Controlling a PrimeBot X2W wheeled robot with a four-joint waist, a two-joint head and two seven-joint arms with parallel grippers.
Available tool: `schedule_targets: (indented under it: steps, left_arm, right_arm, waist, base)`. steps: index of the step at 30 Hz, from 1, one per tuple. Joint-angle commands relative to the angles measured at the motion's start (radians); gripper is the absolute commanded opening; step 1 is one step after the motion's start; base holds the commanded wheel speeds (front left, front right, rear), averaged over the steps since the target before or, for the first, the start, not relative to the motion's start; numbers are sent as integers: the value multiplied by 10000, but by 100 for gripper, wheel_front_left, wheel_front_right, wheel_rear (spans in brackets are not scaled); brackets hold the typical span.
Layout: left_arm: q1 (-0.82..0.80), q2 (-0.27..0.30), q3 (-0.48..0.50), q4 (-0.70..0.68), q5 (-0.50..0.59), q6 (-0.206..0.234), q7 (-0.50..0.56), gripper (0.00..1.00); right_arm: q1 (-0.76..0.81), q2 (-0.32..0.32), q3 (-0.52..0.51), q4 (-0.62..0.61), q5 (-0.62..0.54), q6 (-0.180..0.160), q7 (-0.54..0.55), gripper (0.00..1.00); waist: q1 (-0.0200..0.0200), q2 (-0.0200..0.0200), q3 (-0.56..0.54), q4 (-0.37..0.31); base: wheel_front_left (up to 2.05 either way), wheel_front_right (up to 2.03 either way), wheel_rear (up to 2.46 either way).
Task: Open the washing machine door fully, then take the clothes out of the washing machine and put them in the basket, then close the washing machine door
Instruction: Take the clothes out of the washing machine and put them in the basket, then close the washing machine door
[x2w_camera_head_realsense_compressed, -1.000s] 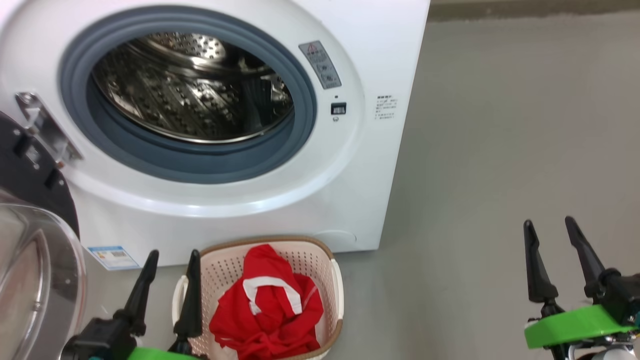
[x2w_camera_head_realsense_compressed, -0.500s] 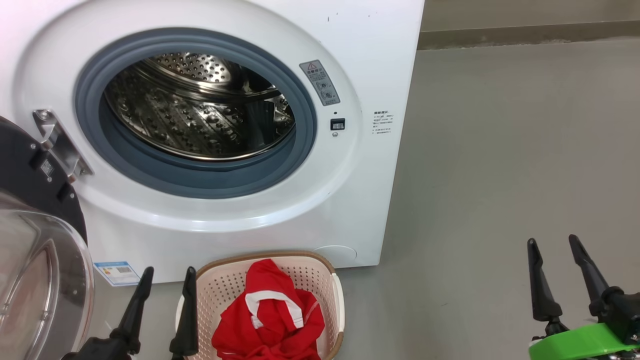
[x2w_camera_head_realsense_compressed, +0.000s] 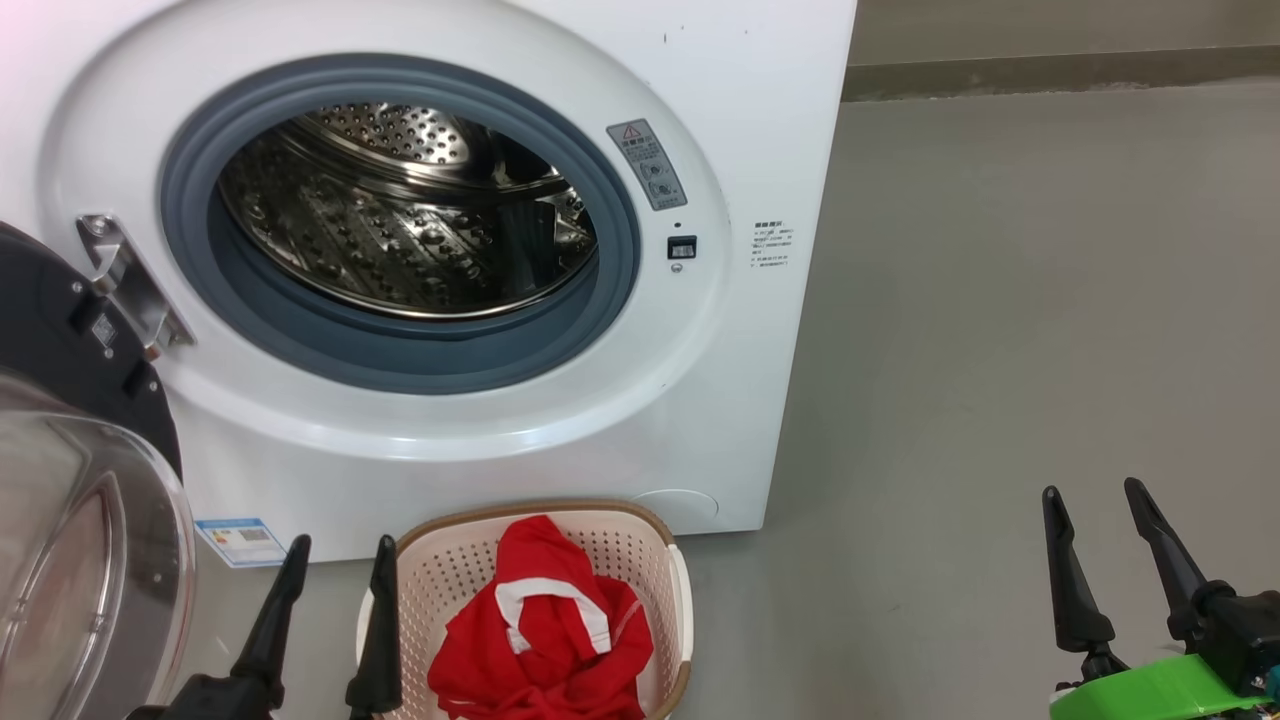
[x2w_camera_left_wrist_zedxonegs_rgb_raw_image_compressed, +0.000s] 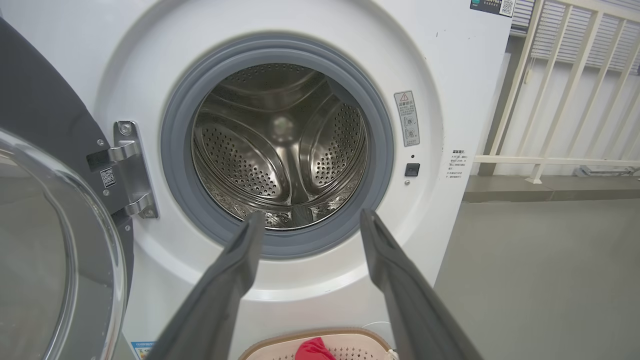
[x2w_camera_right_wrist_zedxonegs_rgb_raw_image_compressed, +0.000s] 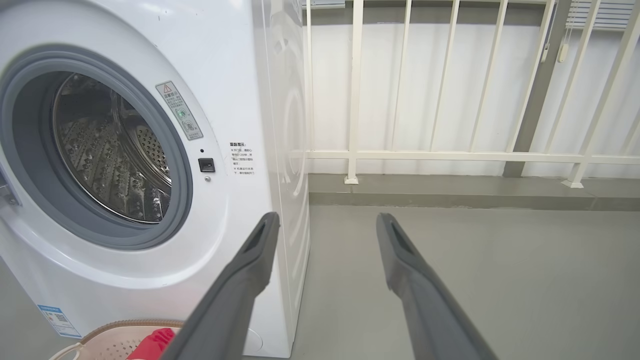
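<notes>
grey floor (x2w_camera_head_realsense_compressed: 1000, 300), white railing (x2w_camera_right_wrist_zedxonegs_rgb_raw_image_compressed: 450, 156), pale wall (x2w_camera_right_wrist_zedxonegs_rgb_raw_image_compressed: 410, 90)

Grey floor (x2w_camera_head_realsense_compressed: 1000, 350): white washing machine (x2w_camera_head_realsense_compressed: 740, 130), basket (x2w_camera_head_realsense_compressed: 440, 570) just before it.

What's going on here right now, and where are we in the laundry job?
The washing machine door hangs open on the left, and the steel drum looks empty. The red clothes lie in the basket on the floor in front of the washing machine. Both grippers are open and hold nothing. The left gripper hovers just left of the basket, and the right gripper is over bare floor to the right. Closing the door is what remains.
</notes>
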Motion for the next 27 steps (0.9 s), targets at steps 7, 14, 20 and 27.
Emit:
schedule_targets:
  steps: [7, 14, 20, 27]
  left_arm:
    - [-224, 91, 260, -179, 119, 129, -91, 100]
    - [-232, 91, 203, -209, 84, 50, -91, 100]
    - [-209, 91, 107, -334, 78, -63, -91, 100]
    - [-204, 130, 7, -397, 417, 102, -91, 100]
  right_arm:
    - [-162, -154, 262, -285, 16, 62, -63, 100]
    - [-175, -154, 232, -284, 47, 62, -63, 100]
    - [-175, -154, 229, -314, 61, 62, -63, 100]
    - [-165, -154, 161, -344, 136, 62, -63, 100]
  waist:
    - [0, 0, 18, 15]
    - [0, 0, -2, 64]
    - [0, 0, 13, 113]
    - [0, 0, 79, 225]
  base:
    - [-127, 122, 5]
    - [-204, 171, 33]
    - [-125, 111, 14]
    - [-31, 31, 0]
